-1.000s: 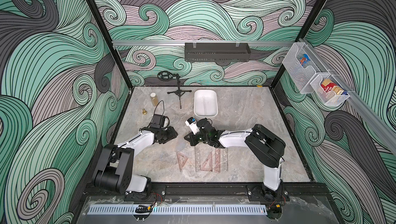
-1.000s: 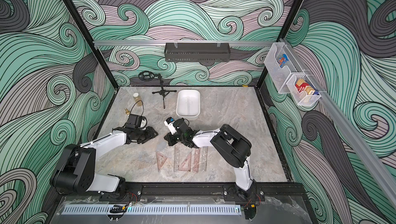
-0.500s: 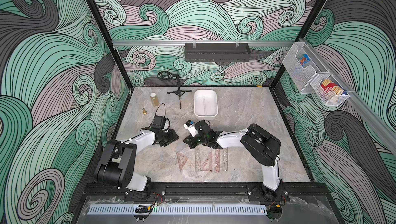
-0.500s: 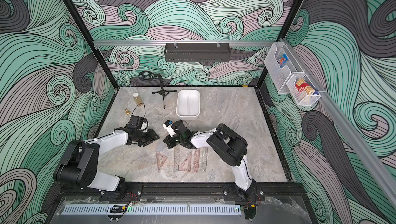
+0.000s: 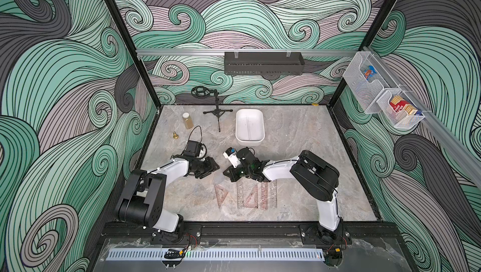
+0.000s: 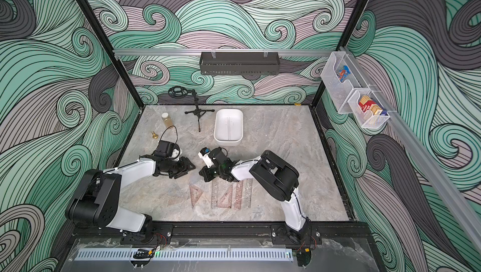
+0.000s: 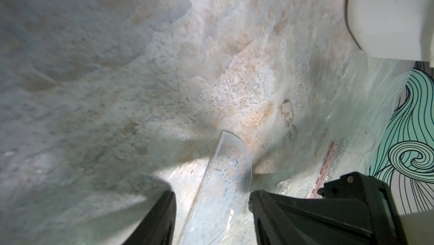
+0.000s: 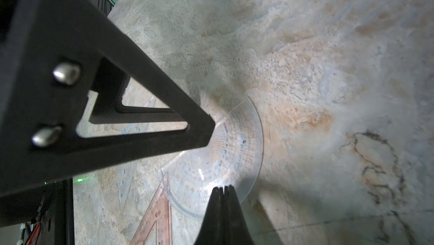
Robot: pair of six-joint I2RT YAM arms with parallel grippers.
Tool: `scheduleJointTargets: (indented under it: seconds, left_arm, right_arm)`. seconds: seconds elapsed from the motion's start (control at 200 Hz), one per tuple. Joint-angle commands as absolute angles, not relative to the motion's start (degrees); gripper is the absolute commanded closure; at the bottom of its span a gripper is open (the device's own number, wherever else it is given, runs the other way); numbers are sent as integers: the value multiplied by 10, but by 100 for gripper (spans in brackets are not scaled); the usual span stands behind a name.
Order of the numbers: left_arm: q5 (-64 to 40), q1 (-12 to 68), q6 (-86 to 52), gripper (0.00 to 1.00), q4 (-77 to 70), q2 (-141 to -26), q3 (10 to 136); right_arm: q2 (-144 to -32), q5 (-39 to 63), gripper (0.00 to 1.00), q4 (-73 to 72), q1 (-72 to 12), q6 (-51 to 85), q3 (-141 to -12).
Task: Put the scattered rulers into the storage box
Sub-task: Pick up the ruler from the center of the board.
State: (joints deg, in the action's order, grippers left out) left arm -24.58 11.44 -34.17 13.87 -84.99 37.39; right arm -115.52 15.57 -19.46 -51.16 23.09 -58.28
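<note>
Left hand (image 7: 210, 194) low, fingers spread astride protractor (image 7: 231, 165)

Walls (image 5: 65, 101): swirl-wave print in mint green, mauve and dark grey, all black-lined. Table (image 5: 299, 140): grey marble look with beige-rust patches and dark veins. Box (image 5: 249, 139) plain white, set squares (image 5: 221, 194) and pink ruler (image 5: 263, 196) see-through pinkish-brown, clear ruler (image 5: 272, 195) colourless with dark marks, protractor (image 8: 234, 143) clear with blue figures; arms (image 5: 174, 169) white shells with black joints, shelf (image 5: 263, 63) and stand (image 5: 218, 113) black, baskets (image 5: 406, 123) white mesh, packs (image 5: 398, 105) red and yellow, bottle (image 5: 188, 122) amber with white cap, bell (image 5: 175, 135) brass-gold.
</note>
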Motion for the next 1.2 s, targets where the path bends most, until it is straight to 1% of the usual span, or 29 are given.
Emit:
scheduleJointTargets:
  seconds: [0.0, 0.745, 1.191]
  left_arm:
    - [-239, 113, -343, 43, 173, -875, 368]
    - [-243, 120, -348, 43, 162, -899, 359]
    - [-243, 110, -363, 45, 127, -918, 354]
  right_arm:
    - [-1168, 164, 100, -201, -515, 226, -579]
    - [-1180, 159, 100, -203, -515, 225, -563]
    - [-1191, 157, 100, -205, -498, 216, -598]
